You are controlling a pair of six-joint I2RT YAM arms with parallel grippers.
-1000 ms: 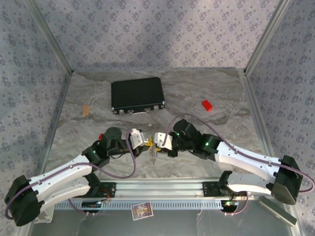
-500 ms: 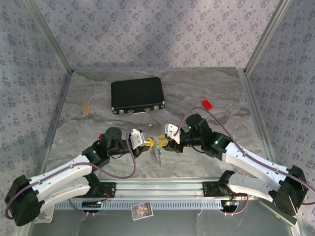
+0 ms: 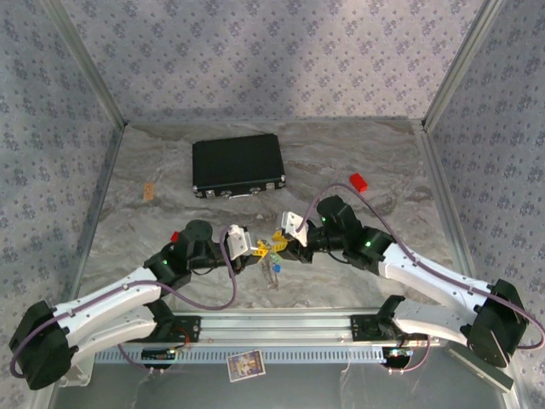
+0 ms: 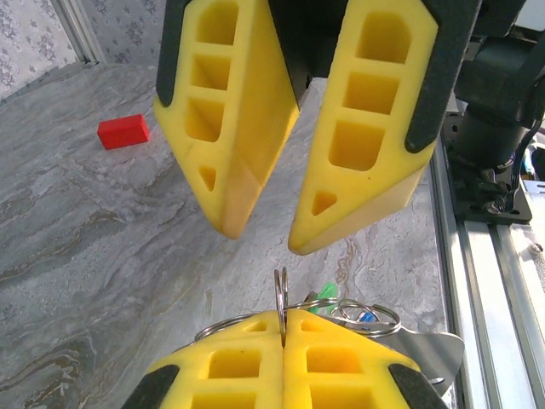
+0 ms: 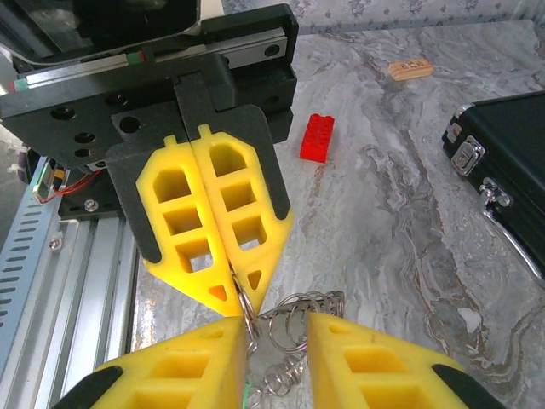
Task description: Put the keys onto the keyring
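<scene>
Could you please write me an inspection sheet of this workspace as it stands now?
Surface: grey marbled table; no spills seen.
Job's things: keyring pinched edge-on in the left gripper; keys sit among metal rings just beside it.
Clutter: black case, lid shut; red block; second red block; tan tag.
Grippers: left gripper shut on the keyring; right gripper open, tips facing it.
Cables: a purple cable loops along each arm.
Surroundings: patterned walls; card in front of the rail.
</scene>
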